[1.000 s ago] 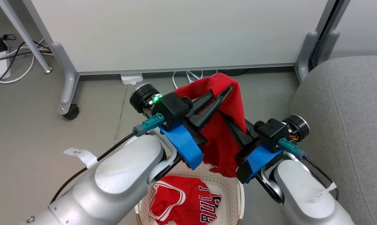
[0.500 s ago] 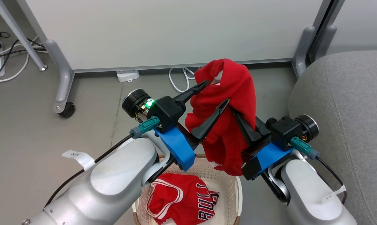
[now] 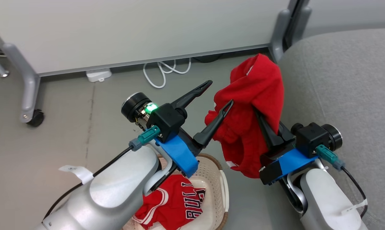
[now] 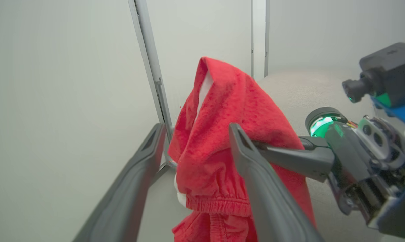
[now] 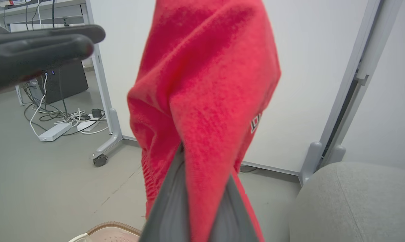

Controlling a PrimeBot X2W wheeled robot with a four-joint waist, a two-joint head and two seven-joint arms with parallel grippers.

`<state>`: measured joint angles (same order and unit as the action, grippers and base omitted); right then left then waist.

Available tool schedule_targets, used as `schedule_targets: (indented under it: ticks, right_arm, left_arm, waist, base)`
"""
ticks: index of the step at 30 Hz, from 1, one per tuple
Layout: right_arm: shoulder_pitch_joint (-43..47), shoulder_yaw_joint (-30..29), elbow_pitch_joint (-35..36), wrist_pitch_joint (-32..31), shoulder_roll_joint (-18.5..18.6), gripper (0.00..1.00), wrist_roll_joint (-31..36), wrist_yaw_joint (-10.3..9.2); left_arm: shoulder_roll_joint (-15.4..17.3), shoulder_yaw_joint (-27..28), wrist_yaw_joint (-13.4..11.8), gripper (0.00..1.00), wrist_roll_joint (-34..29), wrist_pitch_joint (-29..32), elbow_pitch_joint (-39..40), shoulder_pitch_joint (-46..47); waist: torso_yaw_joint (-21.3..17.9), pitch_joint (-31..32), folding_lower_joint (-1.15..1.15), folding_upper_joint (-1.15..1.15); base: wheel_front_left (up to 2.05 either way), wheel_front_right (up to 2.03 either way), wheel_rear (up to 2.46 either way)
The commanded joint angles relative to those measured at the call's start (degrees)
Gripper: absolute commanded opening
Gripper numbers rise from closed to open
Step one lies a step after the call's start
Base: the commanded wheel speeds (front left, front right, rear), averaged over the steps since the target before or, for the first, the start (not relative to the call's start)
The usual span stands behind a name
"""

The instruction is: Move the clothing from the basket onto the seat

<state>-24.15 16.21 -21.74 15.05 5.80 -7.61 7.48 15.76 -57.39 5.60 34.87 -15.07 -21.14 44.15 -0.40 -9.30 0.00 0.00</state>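
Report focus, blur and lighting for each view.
Head view: soft even light, sharp throughout, a green lamp glowing on the left wrist. Left wrist view: the fingers of the left gripper blur near the lens, the red garment is crisp. Right wrist view: the garment up close and the left gripper's fingers at upper left are soft.

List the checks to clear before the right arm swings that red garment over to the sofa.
1. Right tool shut on lifted red garment: ok.
2. Left tool open: ok.
3. Left tool's finger free of the cloth: cannot tell.
4. Garment's hem out of the basket: ok.
5. Visible sofa cushion bare: ok.
6. Basket emptied: not ok, second garment inside.
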Motion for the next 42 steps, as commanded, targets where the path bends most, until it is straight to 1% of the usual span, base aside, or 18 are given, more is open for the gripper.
schedule_targets:
  ticks: [1, 6, 12, 19, 27, 34, 38, 42]
  right_arm:
    - [0.72, -0.28, 0.54, 0.2, -0.14, 0.0, 0.4, 0.03]
    - [2.06, -2.35, 2.24, 0.2, 0.05, 0.0, 0.51, 0.03]
    - [4.15, -5.34, 4.27, 0.2, -0.14, 0.0, 0.76, 0.03]
    - [7.08, -8.72, 6.83, 0.2, -1.24, 0.0, 0.99, 0.03]
    - [10.07, -11.34, 8.62, 0.2, -2.01, 0.0, 1.37, 0.03]
    - [11.26, -11.86, 9.74, 0.2, -2.48, 0.0, 1.4, 0.03]
    - [10.94, -12.32, 10.55, 0.2, -2.66, 0.0, 1.7, 0.03]
    - [8.04, -13.72, 12.5, 0.2, -2.58, 0.0, 2.07, 0.03]
  left_arm:
    - [0.28, 0.4, -0.12, 1.0, -0.6, -0.14, 0.34, -0.87]
    - [0.71, 0.87, 0.15, 1.0, -2.5, -0.14, 1.35, -1.73]
    - [0.02, 1.26, 0.76, 1.0, -4.16, -0.15, 2.51, -2.43]
    - [-0.73, 1.28, 1.34, 1.0, -5.93, -0.15, 2.78, -2.54]
    - [-1.51, 0.78, 1.69, 1.0, -7.26, -0.15, 2.82, -2.43]
    - [-1.72, 1.18, 1.92, 1.0, -7.71, -0.15, 2.63, -2.78]
    - [-1.87, 1.73, 1.94, 1.0, -8.09, -0.15, 2.78, -2.74]
    - [-1.84, 2.29, 1.81, 1.0, -8.65, -0.15, 3.17, -1.92]
  waist:
    - [-1.93, -0.88, 0.0, 0.0]
    - [-5.12, -2.01, 0.0, 0.0]
    - [-8.35, -3.23, 0.0, 0.0]
    - [-12.11, -3.99, 0.0, 0.0]
    - [-15.47, -4.66, 0.0, 0.0]
    - [-16.33, -4.79, 0.0, 0.0]
    - [-15.77, -5.15, 0.0, 0.0]
    - [-14.84, -6.61, 0.0, 0.0]
  base:
    - [0.0, 0.0, 0.0]
    - [0.0, 0.0, 0.0]
    - [0.0, 0.0, 0.0]
    - [0.0, 0.0, 0.0]
    - [0.0, 0.0, 0.0]
    - [0.0, 0.0, 0.0]
    - [0.0, 0.0, 0.0]
    - [0.0, 0.0, 0.0]
